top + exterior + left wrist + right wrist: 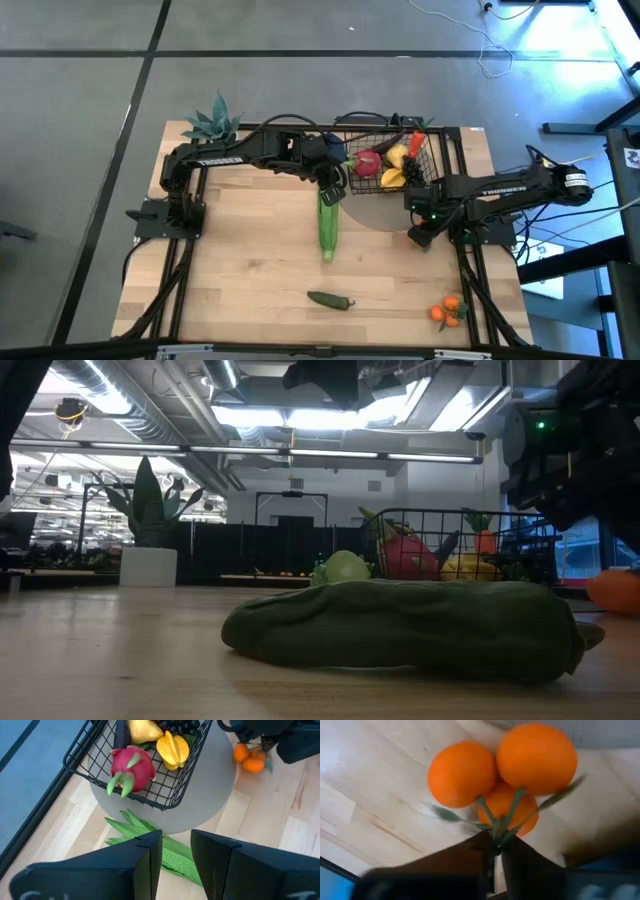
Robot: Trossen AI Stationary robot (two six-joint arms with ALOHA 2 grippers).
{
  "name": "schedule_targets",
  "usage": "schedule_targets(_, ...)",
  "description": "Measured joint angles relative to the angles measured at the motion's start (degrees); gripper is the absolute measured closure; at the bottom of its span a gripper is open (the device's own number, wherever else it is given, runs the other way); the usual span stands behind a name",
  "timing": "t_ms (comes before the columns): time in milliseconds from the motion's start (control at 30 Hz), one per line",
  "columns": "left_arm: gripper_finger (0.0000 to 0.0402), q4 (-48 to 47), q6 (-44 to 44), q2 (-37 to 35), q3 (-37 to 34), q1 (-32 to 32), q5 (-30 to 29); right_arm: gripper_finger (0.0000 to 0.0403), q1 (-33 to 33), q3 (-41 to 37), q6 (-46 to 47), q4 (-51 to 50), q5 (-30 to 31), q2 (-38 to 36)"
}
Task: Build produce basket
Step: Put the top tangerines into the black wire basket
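Basket (440, 140) of black wire sits at the far side of the wooden table (250, 260) on a round grey mat (375, 208), seen from above. It holds a pink-red fruit (368, 162), yellow fruit (396, 166) and a carrot (417, 143). The left gripper (333, 190) hangs over the left edge of the mat, at the far end of the long green corn (328, 228). A green pepper (330, 299) and a bunch of oranges (450, 311) lie nearer the front. The right gripper (420, 237) is just beside the mat, at a second bunch of oranges. White lettering on each arm seems to read "TROSSEN", though it is small. A spiky plant (213, 123) stands at the far left corner.

From table height, the pepper (400, 625) fills the foreground, with the basket (520, 540) behind it.

The left wrist camera shows that gripper (175, 862) with its fingers parted and empty, the corn's leaves (145, 831) in the gap beneath, and the basket (150, 800) beyond with dark grapes (180, 726).

The right wrist camera looks closely at the oranges (500, 775); that gripper is nearly closed.
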Motion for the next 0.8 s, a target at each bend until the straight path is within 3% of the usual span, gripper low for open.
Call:
schedule_targets(333,0.0312,0.0,0.0,0.0,0.0,0.0,0.0,0.0400,0.0,14.4,-4.4,-5.8,1.2,0.0)
schedule_targets(600,0.0312,0.0,0.0,0.0,0.0,0.0,0.0,0.0402,-1.7,31.1,-9.1,-13.4,17.6,0.0)
schedule_targets(800,0.0312,0.0,-0.1,0.0,0.0,0.0,0.0,0.0402,-8.3,36.0,-15.2,-13.1,29.2,0.4)
